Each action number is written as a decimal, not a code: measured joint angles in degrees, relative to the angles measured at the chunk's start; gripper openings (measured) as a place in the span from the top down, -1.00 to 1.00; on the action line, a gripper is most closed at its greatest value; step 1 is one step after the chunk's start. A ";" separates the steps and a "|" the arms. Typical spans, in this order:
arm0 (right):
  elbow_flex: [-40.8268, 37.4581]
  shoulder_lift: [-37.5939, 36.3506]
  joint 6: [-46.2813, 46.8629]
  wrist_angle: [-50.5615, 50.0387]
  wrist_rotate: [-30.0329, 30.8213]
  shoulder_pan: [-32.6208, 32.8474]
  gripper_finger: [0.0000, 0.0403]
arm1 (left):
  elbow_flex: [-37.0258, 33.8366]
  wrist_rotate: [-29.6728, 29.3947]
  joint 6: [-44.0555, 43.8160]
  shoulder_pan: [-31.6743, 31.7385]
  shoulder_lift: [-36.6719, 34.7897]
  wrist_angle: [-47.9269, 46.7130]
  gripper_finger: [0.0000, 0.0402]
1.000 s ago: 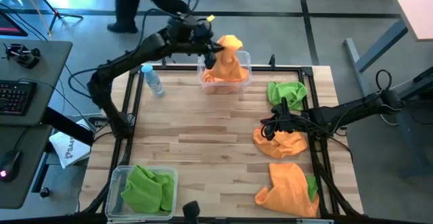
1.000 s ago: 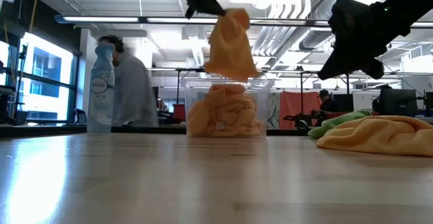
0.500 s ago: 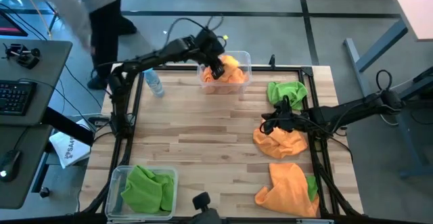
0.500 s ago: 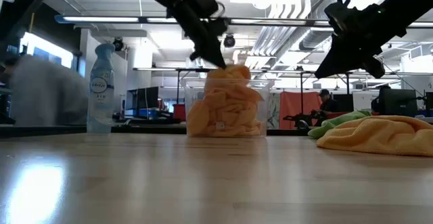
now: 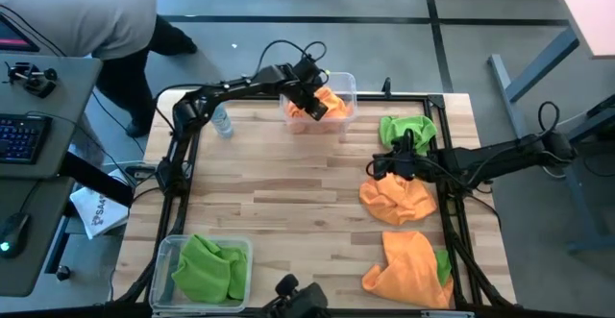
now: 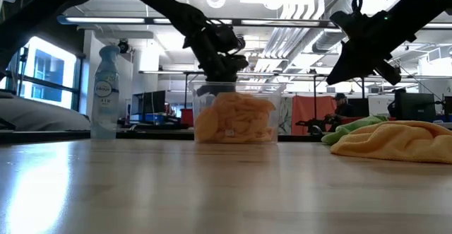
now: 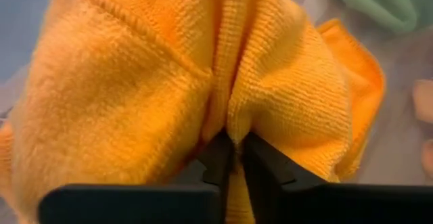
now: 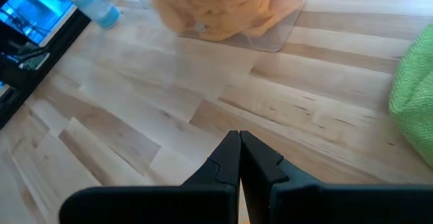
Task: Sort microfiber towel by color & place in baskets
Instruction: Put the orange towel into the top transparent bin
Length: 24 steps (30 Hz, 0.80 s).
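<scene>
Orange towel (image 5: 330,104), pinched by the left gripper (image 5: 313,103), has dropped into the basket (image 5: 348,85).

One camera looks straight down on the whole tabletop (image 5: 288,203), one sits low looking across it, and two ride the wrists up close; most show the orange-filled tub (image 5: 338,107).

Your left gripper (image 5: 313,100) sits low inside the far basket (image 5: 346,85), hemmed by its walls and the orange towels (image 6: 235,118) beneath; only upward is free. Beside it stands the spray bottle (image 5: 221,119). Your right gripper (image 5: 382,168) has bare table (image 5: 288,203) ahead, with towels (image 5: 405,130) close on both flanks.
</scene>
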 joint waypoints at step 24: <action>0.02 0.02 -3.46 0.00 -1.28 -0.25 1.00 | -0.02 -3.74 2.47 -0.75 -14.69 -0.24 0.44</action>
